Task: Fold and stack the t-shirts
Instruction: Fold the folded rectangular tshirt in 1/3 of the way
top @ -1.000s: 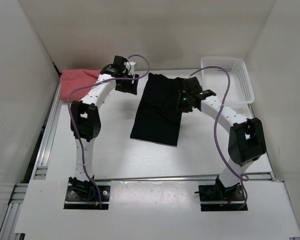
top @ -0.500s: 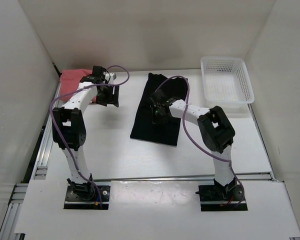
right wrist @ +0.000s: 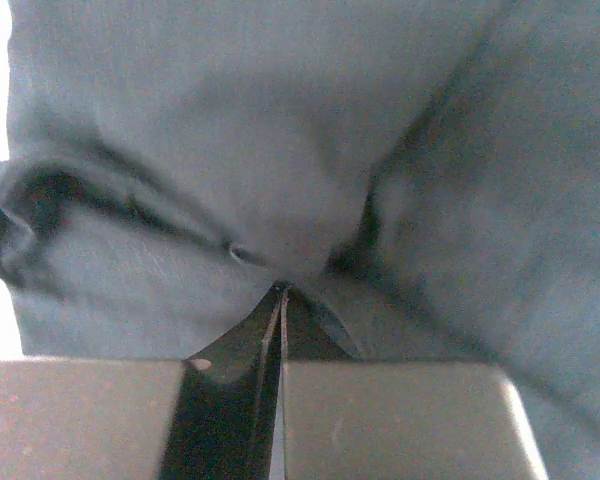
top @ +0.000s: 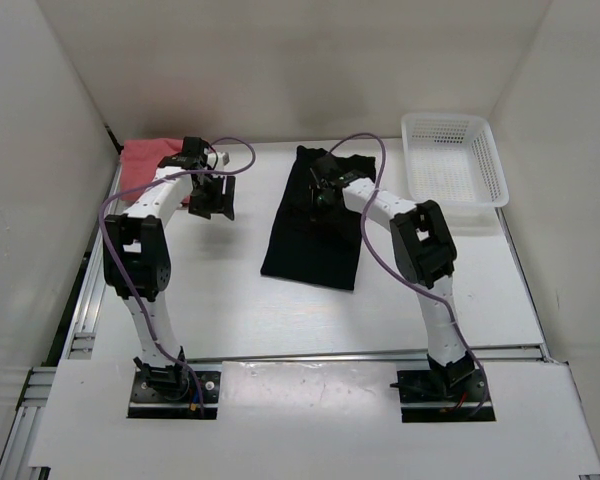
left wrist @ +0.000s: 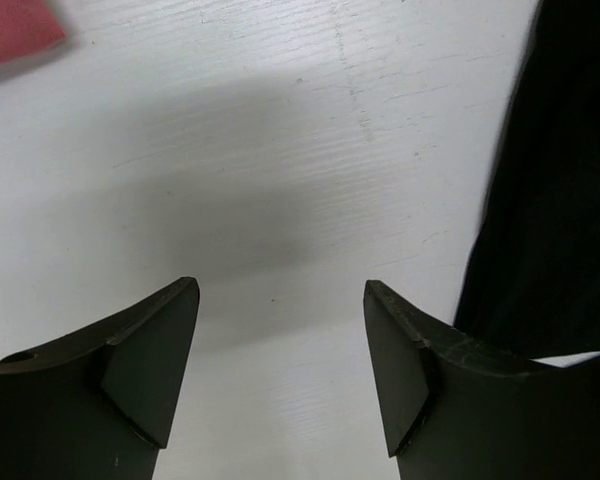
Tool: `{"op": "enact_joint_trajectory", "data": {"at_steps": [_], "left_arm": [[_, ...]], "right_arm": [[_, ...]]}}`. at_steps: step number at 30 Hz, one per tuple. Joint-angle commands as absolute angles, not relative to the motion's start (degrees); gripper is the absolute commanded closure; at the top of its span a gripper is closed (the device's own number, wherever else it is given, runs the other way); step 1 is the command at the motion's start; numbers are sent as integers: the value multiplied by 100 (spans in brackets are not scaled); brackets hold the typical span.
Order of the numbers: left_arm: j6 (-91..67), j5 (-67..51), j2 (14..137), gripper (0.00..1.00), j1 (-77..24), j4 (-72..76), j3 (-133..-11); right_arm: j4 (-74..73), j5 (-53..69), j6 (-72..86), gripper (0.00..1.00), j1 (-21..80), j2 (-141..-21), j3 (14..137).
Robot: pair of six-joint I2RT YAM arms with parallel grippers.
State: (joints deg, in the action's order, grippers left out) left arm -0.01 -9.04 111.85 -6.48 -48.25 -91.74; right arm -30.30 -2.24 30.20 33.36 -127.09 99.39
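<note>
Right pincer (right wrist: 280,300) pinches plain black cloth t-shirt (top: 305,250)
Left pincer (left wrist: 280,345) apart; white perforated plastic basket (top: 450,165) at two o'clock.

centre t-shirt (top: 310,235): plain black, as you see;
far-left t-shirt (top: 142,160): plain salmon pink;
basket (top: 452,119): white, perforated all over

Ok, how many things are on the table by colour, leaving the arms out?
black t-shirt: 1
pink t-shirt: 1
white basket: 1
Total: 3
</note>
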Motion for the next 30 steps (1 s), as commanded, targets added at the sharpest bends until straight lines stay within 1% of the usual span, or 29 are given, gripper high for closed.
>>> {"op": "enact_joint_trajectory", "data": {"at_steps": [1,3,6,9,11,14,17,18,20,21,24,28,30], "left_arm": [[0,-932,10793,22,-606,-4878,-9185],[0,-932,10741,22,-554,-4878,-9185],[0,-932,10688,22,-554,-4931,-9185],[0,-932,10635,22,-554,-4983,-9132],[0,-932,10635,22,-554,-4983,-9132],[0,-932,10635,22,-554,-5036,-9132],[0,-932,10635,22,-554,-5036,-9071],[0,-932,10635,22,-606,-5036,-9070],[0,-984,10635,22,-606,-5036,-9009],[0,-984,10635,22,-606,-5036,-9009],[0,-1037,10635,22,-659,-5036,-8957],[0,-1037,10635,22,-659,-5089,-8956],[0,-1037,10635,22,-659,-5089,-8956]], "right_arm": [[-3435,-456,2611,100,3243,-13051,10843],[-3664,-710,2558,100,3173,-13297,11431],[-3718,-913,2435,100,3041,-13421,11864],[-3718,-967,2435,100,2900,-13421,11918],[-3718,-906,2435,100,2769,-13220,11918],[-3718,-703,2312,100,2829,-12640,11427],[-3569,-1035,2127,100,3119,-11762,10409],[-3490,-1037,2127,100,3181,-11525,9745],[-3183,-1090,2398,100,3234,-10813,9056],[-3069,-1090,2504,100,3287,-10358,8426],[-2742,-1029,2847,100,3339,-9741,7710],[-2689,-967,3041,100,3392,-9677,6980],[-2689,-967,3041,100,3393,-9930,6926]]}}
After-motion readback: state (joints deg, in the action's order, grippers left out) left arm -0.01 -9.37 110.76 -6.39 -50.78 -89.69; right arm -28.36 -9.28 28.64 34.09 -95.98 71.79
